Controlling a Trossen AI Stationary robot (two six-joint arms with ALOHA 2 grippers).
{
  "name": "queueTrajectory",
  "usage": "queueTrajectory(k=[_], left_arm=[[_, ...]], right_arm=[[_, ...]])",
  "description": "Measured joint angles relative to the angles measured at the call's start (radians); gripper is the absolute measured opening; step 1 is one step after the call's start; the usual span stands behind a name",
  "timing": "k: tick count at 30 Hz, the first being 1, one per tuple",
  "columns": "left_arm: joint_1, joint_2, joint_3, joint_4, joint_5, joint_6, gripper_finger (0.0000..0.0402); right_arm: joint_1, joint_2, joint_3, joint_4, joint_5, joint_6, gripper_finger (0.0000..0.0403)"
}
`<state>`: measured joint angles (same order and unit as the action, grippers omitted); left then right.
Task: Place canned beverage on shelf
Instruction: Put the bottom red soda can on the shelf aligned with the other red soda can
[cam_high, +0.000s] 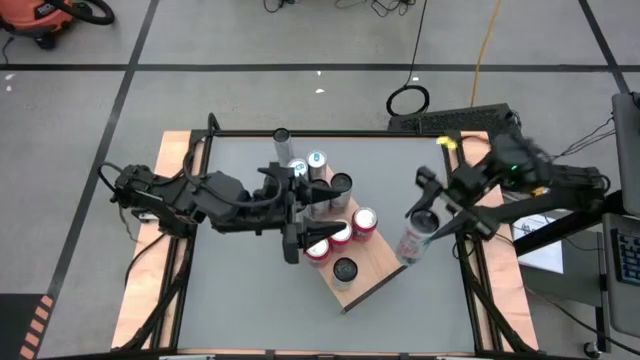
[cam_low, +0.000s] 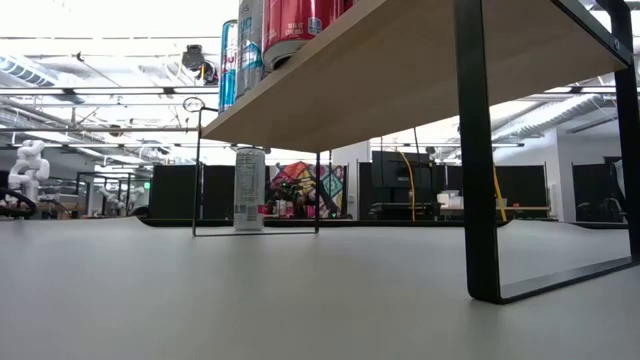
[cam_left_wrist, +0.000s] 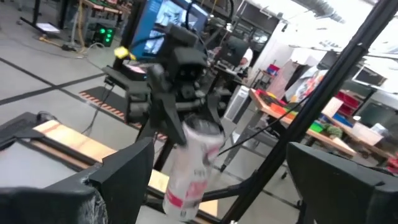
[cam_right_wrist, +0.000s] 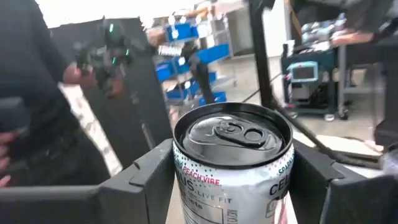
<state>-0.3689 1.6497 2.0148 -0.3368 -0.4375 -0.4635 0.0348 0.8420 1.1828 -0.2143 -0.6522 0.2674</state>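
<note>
Right wrist view showed, nearest, a white cylindrical aluminium can with a black pull-tab lid, clamped by its side wall between the two dark fingers of the right claw. Looked light and thin-walled, smooth and likely slippery, easy to dent under a hard squeeze; best held mid-body across the round wall, as seen, with the lid left free and kept upright for setting down. Seen from above, hung tilted in the air just off the near-right edge of the flat light-brown wooden shelf board with thin black rim, not yet resting on it. Farther in, stood on that board a cluster of cans, among them a red can with a silver top and a dark-lidded one. Beyond these, the left claw hovered over the shelf's left side beside the cans, fingers spread wide and gripping nothing. Farthest, near the back rim of the grey surface, stood one tall pale can, close behind the shelf.
</note>
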Motion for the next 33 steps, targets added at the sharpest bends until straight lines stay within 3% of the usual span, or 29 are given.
queueTrajectory(k=[6, 13, 33], left_arm=[[-0.007, 0.000, 0.000, -0.019, -0.020, 0.000, 0.0367], [-0.007, 0.000, 0.000, -0.026, -0.021, 0.002, 0.0367], [-0.007, 0.000, -0.001, -0.048, -0.016, 0.001, 0.0367]], right_arm=[[0.057, 0.047, -0.086, 0.039, 0.001, -0.050, 0.0210], [0.097, 0.126, -0.088, 0.064, 0.095, -0.157, 0.0210], [0.170, 0.275, -0.129, 0.094, 0.160, -0.197, 0.0210]])
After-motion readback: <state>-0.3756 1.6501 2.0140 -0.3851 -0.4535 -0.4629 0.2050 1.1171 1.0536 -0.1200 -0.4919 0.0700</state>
